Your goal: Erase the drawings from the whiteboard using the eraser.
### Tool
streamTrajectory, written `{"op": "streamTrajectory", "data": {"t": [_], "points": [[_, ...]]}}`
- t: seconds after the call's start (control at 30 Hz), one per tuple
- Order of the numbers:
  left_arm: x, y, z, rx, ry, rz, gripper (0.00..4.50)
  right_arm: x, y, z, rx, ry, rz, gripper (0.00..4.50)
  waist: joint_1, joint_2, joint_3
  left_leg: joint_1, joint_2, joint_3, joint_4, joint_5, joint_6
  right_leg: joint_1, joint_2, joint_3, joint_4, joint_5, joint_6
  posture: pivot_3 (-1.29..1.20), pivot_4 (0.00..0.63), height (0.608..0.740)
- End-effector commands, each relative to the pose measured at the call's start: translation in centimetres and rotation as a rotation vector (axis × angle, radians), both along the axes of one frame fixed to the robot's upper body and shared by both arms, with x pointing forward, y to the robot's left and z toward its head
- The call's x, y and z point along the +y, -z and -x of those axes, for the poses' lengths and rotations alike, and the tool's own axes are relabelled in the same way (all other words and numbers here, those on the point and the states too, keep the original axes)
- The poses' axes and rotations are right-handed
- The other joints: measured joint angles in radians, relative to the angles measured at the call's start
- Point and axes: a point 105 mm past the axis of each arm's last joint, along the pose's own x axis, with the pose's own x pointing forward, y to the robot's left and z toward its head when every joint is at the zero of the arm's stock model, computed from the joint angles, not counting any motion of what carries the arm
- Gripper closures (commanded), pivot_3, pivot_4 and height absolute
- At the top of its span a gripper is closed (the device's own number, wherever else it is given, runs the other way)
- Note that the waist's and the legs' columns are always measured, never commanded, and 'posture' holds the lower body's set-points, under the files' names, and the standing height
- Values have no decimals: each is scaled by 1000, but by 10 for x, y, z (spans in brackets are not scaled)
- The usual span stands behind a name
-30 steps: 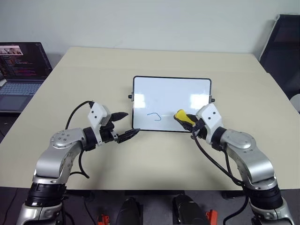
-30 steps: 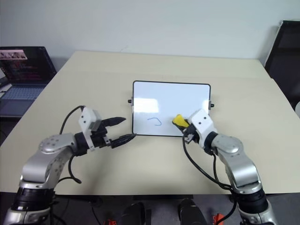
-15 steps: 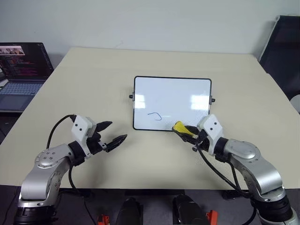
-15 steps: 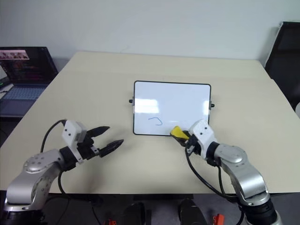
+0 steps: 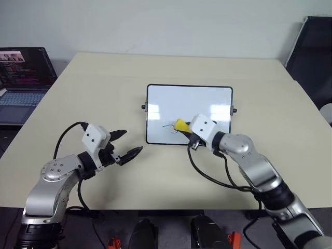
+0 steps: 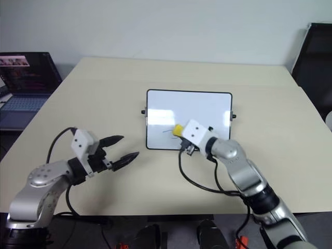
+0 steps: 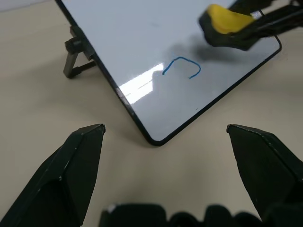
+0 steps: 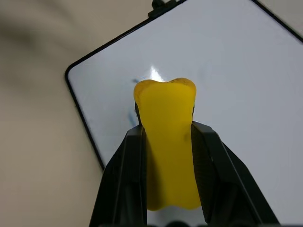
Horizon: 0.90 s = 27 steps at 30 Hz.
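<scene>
Beige table (image 5: 259, 93), whiteboard (image 5: 207, 101), pinched eraser (image 5: 181, 125)

Beige table (image 5: 171, 72), plain white wall (image 5: 155, 23), open laptop (image 5: 23, 78), dark chair (image 5: 314, 57)

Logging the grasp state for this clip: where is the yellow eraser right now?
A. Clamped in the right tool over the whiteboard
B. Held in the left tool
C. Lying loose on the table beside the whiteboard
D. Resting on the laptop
A: the right tool pinches the eraser between its black fingers over the whiteboard, near the blue drawings; the left tool stands open and empty.
</scene>
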Motion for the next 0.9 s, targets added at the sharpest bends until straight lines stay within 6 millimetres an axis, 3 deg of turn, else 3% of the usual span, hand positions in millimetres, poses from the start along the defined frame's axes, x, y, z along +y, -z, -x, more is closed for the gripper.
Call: {"op": "streamTrajectory", "data": {"t": [0.03,0.17,0.3,0.4,0.57,0.67,0.9], "points": [[-6,-7,-1,-42,33,-21,0,14,-10,-9,-91,-34,41,3524,1,0,0,0,0,0,0,0,0,0,0,0,0,0,0,0,150,740],[-11,-8,-3,-46,47,-17,0,28,-6,-20,-105,-50,86,3524,0,0,0,0,0,0,-1,0,0,0,0,0,0,1,1,0,150,740],[-9,-8,-3,-44,44,-17,0,24,28,-17,-20,-102,282,3524,1,0,0,0,0,0,-1,0,0,0,0,-1,0,3,-2,0,150,740],[-7,-7,-3,-43,42,-18,0,20,37,-12,5,-137,365,3524,2,0,0,0,0,-1,0,0,0,1,0,-1,1,3,-2,0,150,740],[-5,-5,-4,-43,47,-21,0,29,6,-32,-128,-62,283,3524,-1,0,0,1,0,-1,2,1,1,1,1,-1,2,3,-2,0,150,740],[-5,-4,-5,-43,53,-21,0,34,-2,-40,-170,-38,262,3524,-2,0,0,1,0,-1,2,1,1,1,1,-1,2,5,-2,0,150,740],[-6,-4,-5,-45,61,-20,0,39,32,-24,-78,-181,415,3525,-1,0,0,1,1,0,1,2,1,1,1,-1,1,4,-2,0,150,740]]}}
